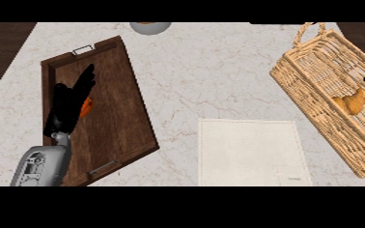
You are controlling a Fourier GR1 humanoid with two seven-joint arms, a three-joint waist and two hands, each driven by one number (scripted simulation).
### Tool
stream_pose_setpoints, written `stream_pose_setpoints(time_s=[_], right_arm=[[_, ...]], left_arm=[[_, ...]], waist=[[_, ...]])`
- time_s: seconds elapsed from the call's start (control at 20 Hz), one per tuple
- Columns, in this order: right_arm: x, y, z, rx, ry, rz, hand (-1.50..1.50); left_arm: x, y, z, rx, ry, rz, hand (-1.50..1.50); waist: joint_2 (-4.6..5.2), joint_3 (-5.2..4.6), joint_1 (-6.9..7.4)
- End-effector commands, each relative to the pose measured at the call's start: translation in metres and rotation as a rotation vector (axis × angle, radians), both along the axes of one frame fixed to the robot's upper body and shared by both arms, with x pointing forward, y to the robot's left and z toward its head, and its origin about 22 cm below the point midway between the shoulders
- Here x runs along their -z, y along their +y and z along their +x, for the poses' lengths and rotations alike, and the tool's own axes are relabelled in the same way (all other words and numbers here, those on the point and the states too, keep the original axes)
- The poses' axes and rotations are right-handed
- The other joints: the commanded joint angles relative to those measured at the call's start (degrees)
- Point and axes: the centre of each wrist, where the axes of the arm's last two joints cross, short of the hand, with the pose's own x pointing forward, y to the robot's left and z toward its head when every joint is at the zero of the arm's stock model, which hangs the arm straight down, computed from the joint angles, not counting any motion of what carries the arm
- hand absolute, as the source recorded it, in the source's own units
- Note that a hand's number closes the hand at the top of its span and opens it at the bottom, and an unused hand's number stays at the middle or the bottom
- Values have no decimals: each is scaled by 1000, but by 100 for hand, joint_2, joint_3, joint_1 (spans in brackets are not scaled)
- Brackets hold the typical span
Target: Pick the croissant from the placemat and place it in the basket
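The croissant (pixel 351 102) lies inside the wicker basket (pixel 314 77) at the right side of the table (pixel 214 67), seen partly through the weave. Its long axis seems to run from upper right to lower left, roughly across the basket's width, though which end is which cannot be told. The cream placemat (pixel 249 149) lies bare near the lower edge, just beside the basket. The left hand (pixel 64 111) hangs over the wooden tray (pixel 114 125) at the left, fingers (pixel 87 77) straight and close together, pointing away from the robot – an orange thing (pixel 86 107) shows at its edge. A bowl (pixel 149 27) sits at the far edge
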Motion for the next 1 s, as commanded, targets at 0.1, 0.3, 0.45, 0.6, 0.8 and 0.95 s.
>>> stream_pose_setpoints(time_s=[0.1, 0.3, 0.45, 0.6, 0.8, 0.95], right_arm=[[-9, -13, 2, 32, -141, 169, -150], [-26, -37, -2, 135, -289, 247, -150], [-40, -48, -10, 226, -294, 294, -150], [-25, -104, -45, 315, -299, 296, -150], [-31, -139, -72, 387, -258, 415, -150], [-40, -173, -104, 392, -255, 405, -150]], left_arm=[[1, 6, 0, -14, 6, -16, 0], [7, 0, 0, -17, 7, 4, 0], [-12, -1, 9, -3, 17, -7, 0], [-11, -7, 8, -11, 4, 10, 0], [-10, 5, -6, -16, 17, -1, 0], [-3, 2, -4, 3, 2, -4, 0]], waist=[[-7, -6, -18], [13, -4, 13], [-6, -7, -40], [17, 2, -25], [9, 1, -4], [50, 10, 76]])
